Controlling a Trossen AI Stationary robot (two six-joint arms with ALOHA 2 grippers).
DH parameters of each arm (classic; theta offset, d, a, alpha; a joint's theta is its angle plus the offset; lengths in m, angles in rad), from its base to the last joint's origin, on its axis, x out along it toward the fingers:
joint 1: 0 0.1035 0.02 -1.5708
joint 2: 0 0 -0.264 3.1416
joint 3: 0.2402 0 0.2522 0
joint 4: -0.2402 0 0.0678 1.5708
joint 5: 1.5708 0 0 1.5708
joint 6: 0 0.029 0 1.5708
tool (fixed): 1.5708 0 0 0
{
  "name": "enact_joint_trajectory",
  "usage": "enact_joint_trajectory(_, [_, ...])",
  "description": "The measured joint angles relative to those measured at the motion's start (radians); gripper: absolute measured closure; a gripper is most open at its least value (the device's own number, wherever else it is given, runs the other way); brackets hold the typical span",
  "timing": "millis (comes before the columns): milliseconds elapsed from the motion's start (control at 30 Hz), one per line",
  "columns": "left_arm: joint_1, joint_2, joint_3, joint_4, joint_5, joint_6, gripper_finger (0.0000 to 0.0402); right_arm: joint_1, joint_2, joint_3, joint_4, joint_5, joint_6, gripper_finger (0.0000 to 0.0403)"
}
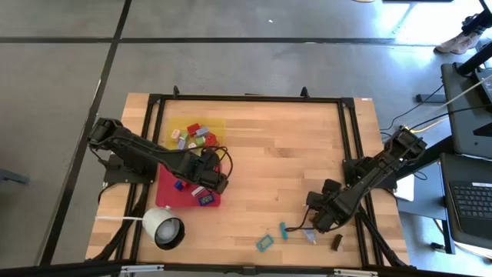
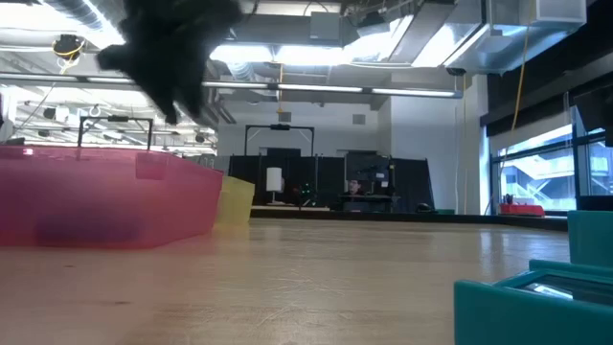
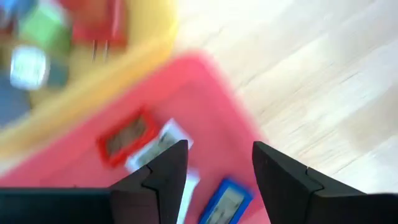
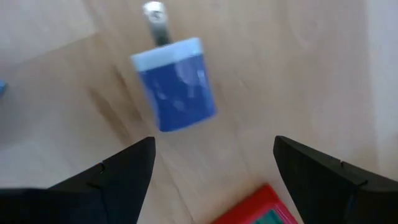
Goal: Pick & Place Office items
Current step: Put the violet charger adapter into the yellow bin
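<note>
Yellow tray (image 1: pixel 217 123) at the table's left holds a heap of small coloured pieces (image 1: pixel 194 135); touching it, the red tray (image 1: pixel 165 182) holds a few more, red (image 3: pixel 126 137) and blue (image 3: pixel 225 201). Left gripper (image 1: pixel 218 182) hovers over the red tray, fingers apart, empty. The right wrist view shows a blue clip (image 4: pixel 177 83), seemingly smooth plastic, on bare wood below the wide-open right gripper (image 1: pixel 317 220). Teal pieces (image 1: pixel 264 243) lie nearby.

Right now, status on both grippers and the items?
Left gripper open, empty above red tray. Right gripper open over blue clip. Nothing in the way.
</note>
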Motion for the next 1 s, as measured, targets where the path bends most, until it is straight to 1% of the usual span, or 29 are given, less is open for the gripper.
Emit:
enact_joint_trajectory(167, [-0.046, 0.0, 0.059, 0.112, -0.183, 0.098, 0.0228, 0.0, 0.0, -0.003, 0.022, 0.002, -0.092, 0.0072])
enact_joint_trajectory(233, [-0.064, 0.0, 0.066, 0.197, -0.245, 0.148, 0.0227, 0.0, 0.0, -0.003, 0.022, 0.0, -0.114, 0.0072])
enact_joint_trajectory(333, [-0.089, 0.0, 0.066, 0.339, -0.311, 0.251, 0.0226, 0.0, 0.0, -0.003, 0.022, 0.001, -0.127, 0.0072])
enact_joint_trajectory(533, [-0.117, 0.0, 0.06, 0.601, -0.348, 0.474, 0.023, -0.001, 0.0, -0.003, 0.025, 0.038, -0.146, 0.0072])
enact_joint_trajectory(667, [-0.116, 0.0, 0.058, 0.72, -0.359, 0.578, 0.0231, -0.002, 0.0, -0.003, 0.038, 0.078, -0.164, 0.0072])
enact_joint_trajectory(833, [-0.114, 0.0, 0.057, 0.775, -0.388, 0.642, 0.0231, -0.004, 0.0, -0.003, 0.076, 0.166, -0.173, 0.0072])
enact_joint_trajectory(1000, [-0.116, 0.024, 0.057, 0.779, -0.467, 0.641, 0.0233, -0.016, 0.0, -0.003, 0.173, 0.161, -0.178, 0.0072])
